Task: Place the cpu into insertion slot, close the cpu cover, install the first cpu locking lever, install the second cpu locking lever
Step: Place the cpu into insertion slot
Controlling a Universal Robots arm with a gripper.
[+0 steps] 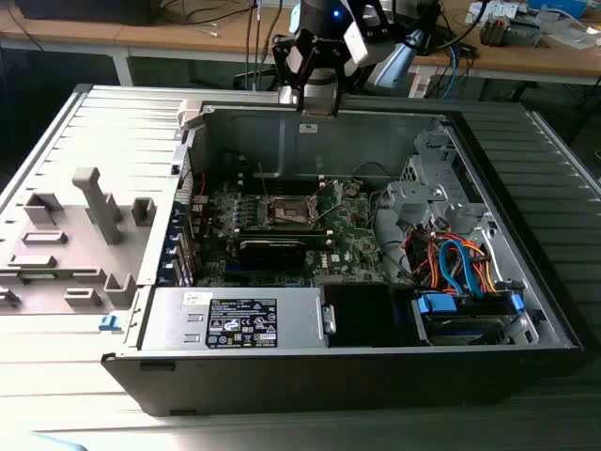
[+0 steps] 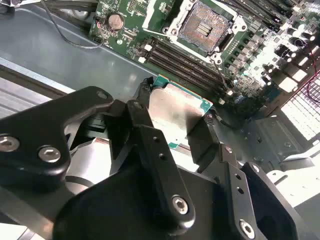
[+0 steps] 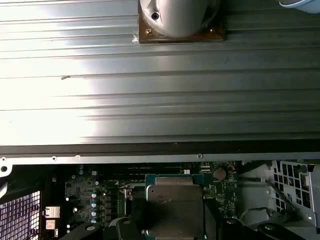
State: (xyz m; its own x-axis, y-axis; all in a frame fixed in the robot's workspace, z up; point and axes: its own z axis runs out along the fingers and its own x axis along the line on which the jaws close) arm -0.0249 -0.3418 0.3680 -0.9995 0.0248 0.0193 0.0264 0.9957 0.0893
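Claw [image 2: 174, 129] clenched on the chip [image 2: 176, 107], fingers [image 2: 145, 125] gripping two opposite edges. Chip held near the computer case [image 1: 376, 111] wall, well apart from the socket [image 2: 202, 27], whose pins are exposed.

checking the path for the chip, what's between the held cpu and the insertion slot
In the second wrist view, the long black memory slots run between the cpu, held in the gripper, and the insertion slot.

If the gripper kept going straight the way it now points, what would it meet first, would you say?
Most likely the computer case wall or the bare metal beside it; the chip held in the gripper would touch first. Depth is unclear, so this is a guess.
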